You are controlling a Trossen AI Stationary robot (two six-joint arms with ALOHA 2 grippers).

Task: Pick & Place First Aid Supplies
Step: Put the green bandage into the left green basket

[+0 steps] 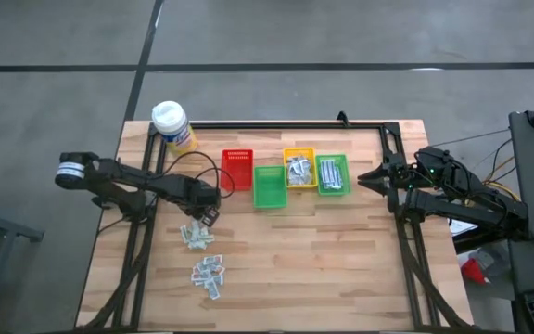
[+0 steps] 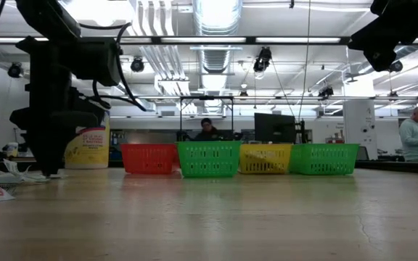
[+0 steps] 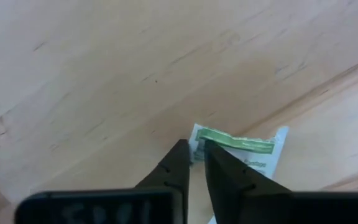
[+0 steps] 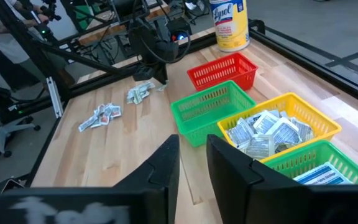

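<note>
A pale white sachet with a green stripe (image 3: 244, 149) lies flat on the wooden table. My left gripper (image 3: 194, 148) points straight down at it, shut on one end. It stands at the edge of a small pile of first aid supplies (image 1: 196, 237); a second pile (image 1: 209, 276) lies nearer the front edge. My right gripper (image 4: 193, 149) hangs above the table's right side (image 1: 378, 178), fingers slightly apart with nothing between them, facing the bins. My left gripper pinches the sachet's short end (image 3: 199, 134) between its two fingertips, coming from above and pointing down. The rest of the sachet sticks out to one side of the fingers and lies flat on the table.
A row of small bins stands at the back: red (image 1: 237, 169), green (image 1: 269, 186), yellow (image 1: 299, 169) holding silvery wrappers, and a second green (image 1: 332, 174) holding striped strips. A yellow bottle (image 1: 172, 125) with a white cap stands at the far left corner.
</note>
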